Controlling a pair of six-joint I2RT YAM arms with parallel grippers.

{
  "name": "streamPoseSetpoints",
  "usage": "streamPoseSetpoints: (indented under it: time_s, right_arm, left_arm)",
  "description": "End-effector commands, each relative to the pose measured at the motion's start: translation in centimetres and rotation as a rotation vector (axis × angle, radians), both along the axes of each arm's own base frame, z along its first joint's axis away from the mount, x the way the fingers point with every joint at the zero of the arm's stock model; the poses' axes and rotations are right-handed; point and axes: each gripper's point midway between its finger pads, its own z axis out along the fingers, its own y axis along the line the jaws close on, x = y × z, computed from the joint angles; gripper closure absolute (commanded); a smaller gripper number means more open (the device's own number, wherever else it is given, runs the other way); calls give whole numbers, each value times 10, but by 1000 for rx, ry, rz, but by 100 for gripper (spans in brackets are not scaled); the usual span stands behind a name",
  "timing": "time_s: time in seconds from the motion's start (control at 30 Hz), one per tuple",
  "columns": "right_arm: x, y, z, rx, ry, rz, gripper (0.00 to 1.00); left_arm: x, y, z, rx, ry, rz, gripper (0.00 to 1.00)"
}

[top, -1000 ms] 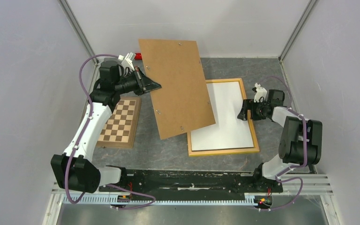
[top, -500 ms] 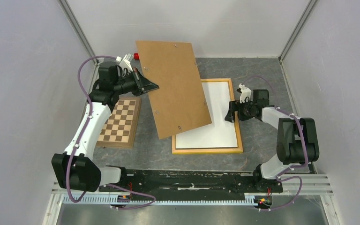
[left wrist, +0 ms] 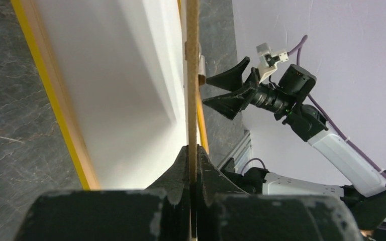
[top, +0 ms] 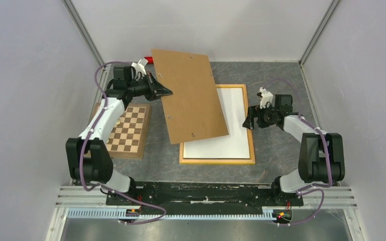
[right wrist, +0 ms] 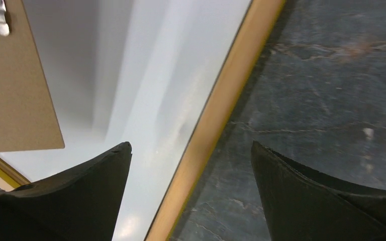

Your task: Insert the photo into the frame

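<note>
Right claw (top: pixel 249 120) wide open, empty; we see it over right rail of frame (top: pixel 217 161), centre-right: thin yellow-orange wood, photo (top: pixel 233 128) plain white inside. Left claw (top: pixel 167 93) clamps flat brown board (top: pixel 191 95).

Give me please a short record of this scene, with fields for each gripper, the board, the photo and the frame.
left gripper: shut on the edge of the backing board
backing board: brown, lifted off the table, tilted, above the left part of the frame
right gripper: open, holding nothing, over the frame's right rail
photo: white back up, lying inside the frame
frame: flat on the table
chessboard: flat on the table, left of the frame
</note>
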Motion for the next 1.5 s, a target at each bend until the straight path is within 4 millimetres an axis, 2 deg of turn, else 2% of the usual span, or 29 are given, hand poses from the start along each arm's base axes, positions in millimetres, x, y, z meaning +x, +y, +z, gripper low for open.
streamPoseSetpoints:
  time_s: [0.0, 0.23, 0.5, 0.8, 1.1, 1.47]
  right_arm:
    - [19, -24, 33, -2, -106, -66, 8]
    - [19, -46, 39, 6, -122, -126, 8]
    - [14, -52, 29, 2, -98, -143, 8]
    - [14, -57, 30, -7, -108, -156, 8]
    - [13, -62, 29, -8, -116, -169, 9]
    - [11, -66, 26, 4, -107, -177, 9]
  left_arm:
    - [7, -15, 41, -119, -77, -107, 98]
    - [11, -35, 23, -163, 5, -194, 98]
    - [11, -62, 5, -181, 66, -269, 98]
    - [12, -94, -16, -227, 129, -327, 98]
    - [22, -104, -33, -251, 149, -336, 98]
    - [23, -108, -54, -264, 199, -344, 98]
